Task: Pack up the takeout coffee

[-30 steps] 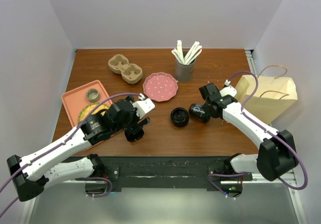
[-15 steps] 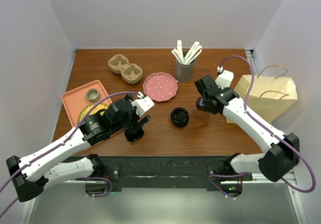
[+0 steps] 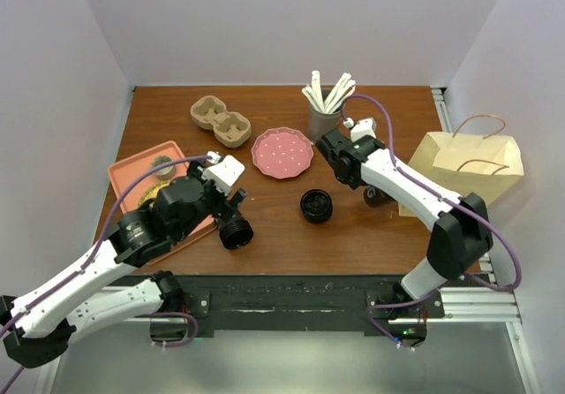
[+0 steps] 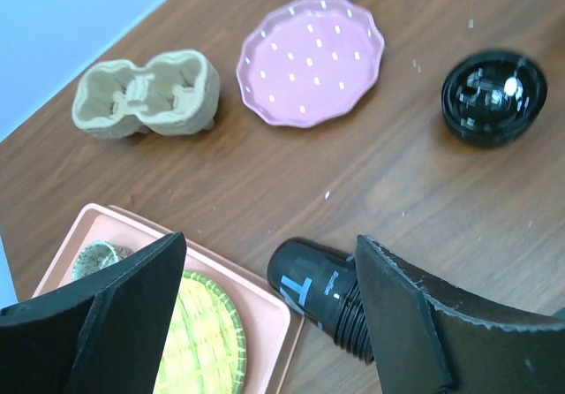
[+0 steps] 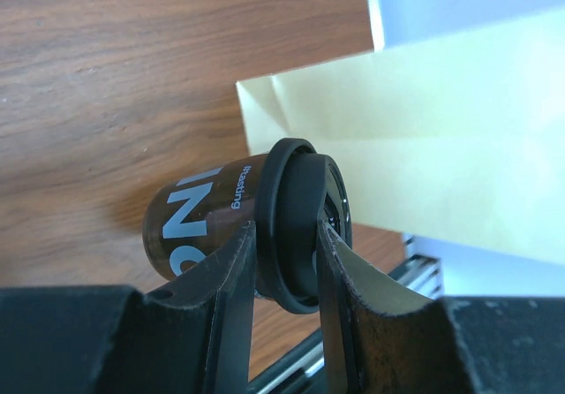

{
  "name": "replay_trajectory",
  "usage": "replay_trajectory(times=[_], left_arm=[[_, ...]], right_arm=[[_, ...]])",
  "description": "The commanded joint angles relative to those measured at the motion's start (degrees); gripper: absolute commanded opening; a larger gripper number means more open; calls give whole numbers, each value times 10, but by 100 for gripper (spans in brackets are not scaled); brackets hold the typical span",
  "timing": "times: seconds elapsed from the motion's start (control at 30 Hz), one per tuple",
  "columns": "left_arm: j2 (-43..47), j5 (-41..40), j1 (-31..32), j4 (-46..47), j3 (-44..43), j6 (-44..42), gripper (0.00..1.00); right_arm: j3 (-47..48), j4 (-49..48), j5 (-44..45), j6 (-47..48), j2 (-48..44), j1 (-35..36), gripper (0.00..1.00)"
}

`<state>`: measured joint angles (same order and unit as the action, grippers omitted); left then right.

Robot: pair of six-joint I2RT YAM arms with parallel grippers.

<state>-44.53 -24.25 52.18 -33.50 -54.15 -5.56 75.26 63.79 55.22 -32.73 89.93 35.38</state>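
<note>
A black coffee cup (image 4: 322, 288) with a threaded rim and no lid lies on its side against the pink tray (image 4: 256, 301). My left gripper (image 4: 271, 246) hangs open above it, a finger on each side, touching nothing. From above, that cup (image 3: 237, 232) lies just below the left gripper (image 3: 229, 212). A loose black lid (image 3: 316, 205) rests mid-table. My right gripper (image 5: 284, 235) is shut on the lid of a second, brown cup (image 5: 199, 217), held sideways beside the paper bag (image 5: 441, 138). The right forearm hides most of this cup (image 3: 378, 197).
A cardboard cup carrier (image 3: 221, 120) sits at the back left, a pink dotted plate (image 3: 282, 152) beside it, and a grey holder of white sticks (image 3: 325, 116) behind. The tray (image 3: 132, 178) holds a yellow woven disc and a small cup. The bag (image 3: 472, 169) lies at the right edge.
My right arm rose, keeping the lidded cup in its grip. My left gripper drew up and away to the left, uncovering the lidless cup on the table.
</note>
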Motion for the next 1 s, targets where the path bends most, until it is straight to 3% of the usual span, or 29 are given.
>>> replay_trajectory(times=[0.0, 0.43, 0.73, 0.97], left_arm=[[14, -28, 0, 19, -28, 23, 83], [39, -40, 0, -34, -46, 67, 82], [47, -45, 0, -52, -47, 79, 82], [42, -41, 0, -46, -40, 80, 82]], right_arm=[[52, 30, 59, 48, 38, 18, 22], [119, 18, 96, 58, 202, 45, 24], [128, 25, 125, 25, 242, 51, 27], [125, 34, 115, -9, 251, 65, 38]])
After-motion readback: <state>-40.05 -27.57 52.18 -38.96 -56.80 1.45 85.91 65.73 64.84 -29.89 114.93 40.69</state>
